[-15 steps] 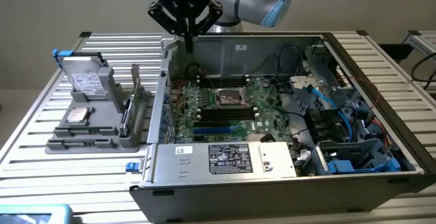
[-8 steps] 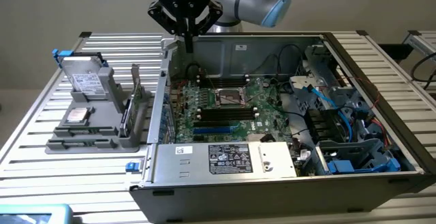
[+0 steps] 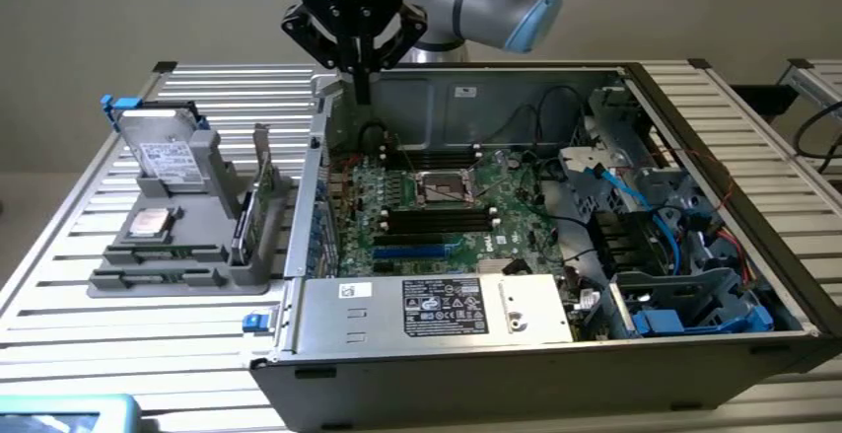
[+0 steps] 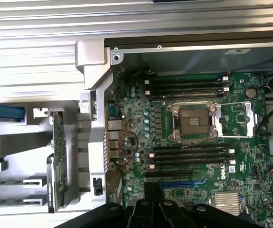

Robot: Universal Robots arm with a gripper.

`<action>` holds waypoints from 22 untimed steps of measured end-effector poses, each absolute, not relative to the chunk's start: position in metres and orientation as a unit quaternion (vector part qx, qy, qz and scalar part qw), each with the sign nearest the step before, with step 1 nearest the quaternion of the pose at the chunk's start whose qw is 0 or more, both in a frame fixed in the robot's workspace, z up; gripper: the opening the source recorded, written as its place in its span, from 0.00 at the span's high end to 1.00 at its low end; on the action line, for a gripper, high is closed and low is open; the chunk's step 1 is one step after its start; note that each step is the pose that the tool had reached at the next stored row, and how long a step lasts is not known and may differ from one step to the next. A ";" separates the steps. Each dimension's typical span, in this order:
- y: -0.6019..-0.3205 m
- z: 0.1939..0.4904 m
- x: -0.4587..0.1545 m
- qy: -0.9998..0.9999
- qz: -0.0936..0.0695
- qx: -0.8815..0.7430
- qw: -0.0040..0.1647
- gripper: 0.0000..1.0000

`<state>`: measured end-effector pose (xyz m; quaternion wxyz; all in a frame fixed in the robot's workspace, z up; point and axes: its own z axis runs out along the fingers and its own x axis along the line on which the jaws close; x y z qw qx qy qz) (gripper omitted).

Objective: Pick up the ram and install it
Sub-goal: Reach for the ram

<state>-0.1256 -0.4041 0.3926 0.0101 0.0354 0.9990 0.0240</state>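
Since the gripper [image 3: 359, 96] hangs with its fingers pressed together and nothing between them, above the back corner of the open PC case [image 3: 526, 394] on the exterior view's left, I read this as pre-pick: ram not grabbed, nothing installed. The ram [image 3: 243, 228] looks to be the dark thin stick standing on edge in the grey holder [image 3: 158, 283] outside the case, just beside the taller green expansion card [image 3: 271, 188]; hard to be sure at that angle. The memory slots [image 4: 189, 154] by the CPU socket [image 4: 193, 121] look empty. My take: the pick calls for spread fingers, lined up across the stick's top edge, and kept clear of the card next to it. Tight gap there.
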 end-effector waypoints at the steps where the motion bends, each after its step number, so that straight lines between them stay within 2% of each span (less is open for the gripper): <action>1: -0.405 0.393 -0.128 0.999 0.024 0.035 0.010 0.89; 9: -0.420 0.389 -0.150 0.999 0.024 0.035 0.010 0.89; 22: -0.423 0.379 -0.208 0.999 0.024 0.035 0.010 0.89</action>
